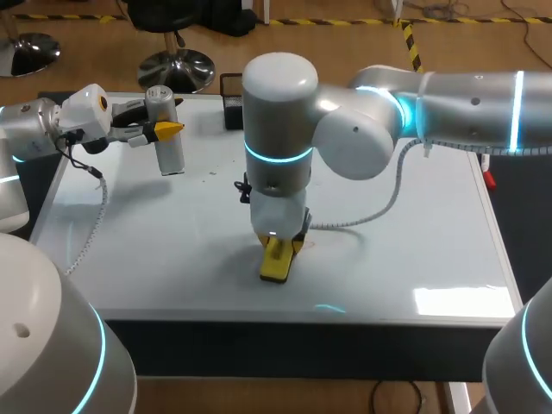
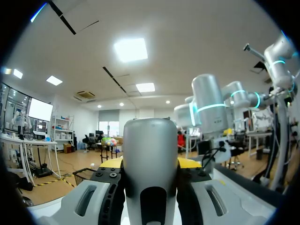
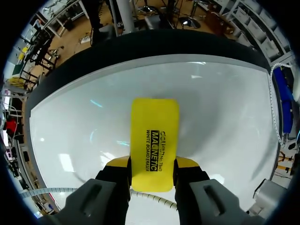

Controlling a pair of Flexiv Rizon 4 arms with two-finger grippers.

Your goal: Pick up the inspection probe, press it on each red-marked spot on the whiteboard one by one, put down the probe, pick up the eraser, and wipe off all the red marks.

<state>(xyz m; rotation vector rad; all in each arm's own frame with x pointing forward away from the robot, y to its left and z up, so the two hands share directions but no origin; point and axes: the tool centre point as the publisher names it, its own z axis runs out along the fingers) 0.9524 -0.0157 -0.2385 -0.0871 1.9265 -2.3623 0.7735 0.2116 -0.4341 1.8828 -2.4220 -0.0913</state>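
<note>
At upper left of the head view, my left gripper (image 1: 160, 129) is clenched on the upright grey inspection probe (image 1: 172, 155), at the whiteboard's (image 1: 414, 224) far-left corner; whether its foot touches, I cannot tell. Centre frame, my right gripper (image 1: 285, 244) grasps the yellow eraser (image 1: 276, 266), pressed flat on the board. Step in hand, by my judgement: wiping. Next: steady sweeps across any red marks, which are too faint to place.
</note>
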